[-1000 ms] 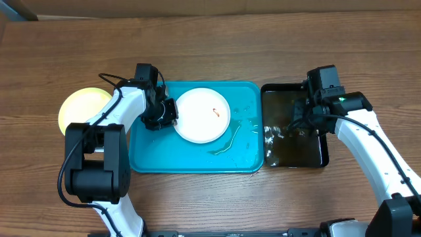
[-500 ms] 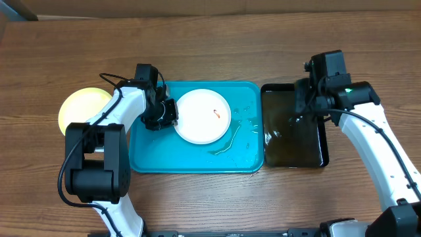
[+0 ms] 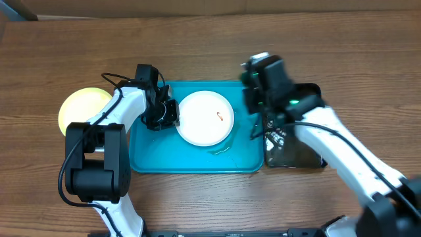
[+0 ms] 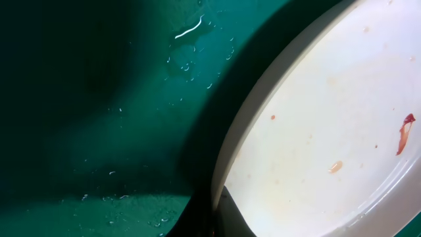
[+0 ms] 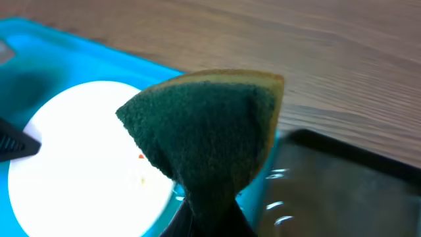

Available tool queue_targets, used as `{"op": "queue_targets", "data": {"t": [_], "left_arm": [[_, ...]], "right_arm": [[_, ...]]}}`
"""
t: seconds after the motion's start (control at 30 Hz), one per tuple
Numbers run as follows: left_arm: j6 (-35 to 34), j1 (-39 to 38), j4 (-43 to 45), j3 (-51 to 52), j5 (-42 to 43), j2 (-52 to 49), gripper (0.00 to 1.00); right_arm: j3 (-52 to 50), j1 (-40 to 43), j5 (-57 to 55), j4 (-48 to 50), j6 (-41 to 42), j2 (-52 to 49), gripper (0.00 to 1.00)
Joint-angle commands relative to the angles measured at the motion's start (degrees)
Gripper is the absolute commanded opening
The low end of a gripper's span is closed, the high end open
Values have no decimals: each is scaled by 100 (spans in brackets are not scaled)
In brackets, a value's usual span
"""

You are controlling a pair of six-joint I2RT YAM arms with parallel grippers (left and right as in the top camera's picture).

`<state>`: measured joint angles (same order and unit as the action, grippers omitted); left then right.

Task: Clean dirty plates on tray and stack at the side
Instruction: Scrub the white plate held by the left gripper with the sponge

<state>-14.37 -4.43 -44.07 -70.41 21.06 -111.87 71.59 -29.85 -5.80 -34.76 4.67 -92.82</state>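
A white plate (image 3: 204, 117) with a small red smear lies in the turquoise tray (image 3: 164, 155). My left gripper (image 3: 170, 113) is shut on the plate's left rim; in the left wrist view the jaw (image 4: 222, 201) pinches the rim of the plate (image 4: 316, 131) above the wet tray floor (image 4: 99, 99). My right gripper (image 3: 255, 122) hangs over the tray's right edge, shut on a dark green sponge (image 5: 204, 125), which is above and right of the plate (image 5: 79, 145). A pale yellow plate (image 3: 82, 105) lies on the table left of the tray. No third plate shows.
A black tray (image 3: 296, 155) holding water sits against the turquoise tray's right side, also in the right wrist view (image 5: 342, 178). Water drops lie on the turquoise tray floor. Bare wooden table surrounds both trays.
My right arm has lifted out of the black tray and swung left to the turquoise tray's right edge with the sponge. The left gripper and plate have shifted slightly right.
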Motion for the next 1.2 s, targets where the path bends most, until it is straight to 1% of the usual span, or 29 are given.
{"op": "queue_targets", "data": {"t": [0.0, 0.2, 0.63, 0.8, 0.93, 1.03, 1.17], "left_arm": [[155, -48, 22, 83, 146, -94, 4], [155, -59, 22, 83, 146, -94, 4], [153, -90, 37, 83, 149, -94, 4], [155, -101, 39, 83, 146, -94, 4], [155, -101, 46, 83, 146, -94, 4], [155, -101, 59, 83, 146, -94, 4], [155, -101, 61, 83, 146, -94, 4]], "right_arm": [[122, -369, -332, 343, -22, -599, 4], [122, -844, -922, 1073, -28, -1318, 4], [122, -931, -909, 1172, -17, -2245, 4], [122, -931, -380, 1180, 2, -2579, 4], [122, -931, 553, 1054, 7, -2629, 4], [122, -931, 1161, 973, 190, -2629, 4], [122, -931, 1694, 767, 304, -2629, 4]]}}
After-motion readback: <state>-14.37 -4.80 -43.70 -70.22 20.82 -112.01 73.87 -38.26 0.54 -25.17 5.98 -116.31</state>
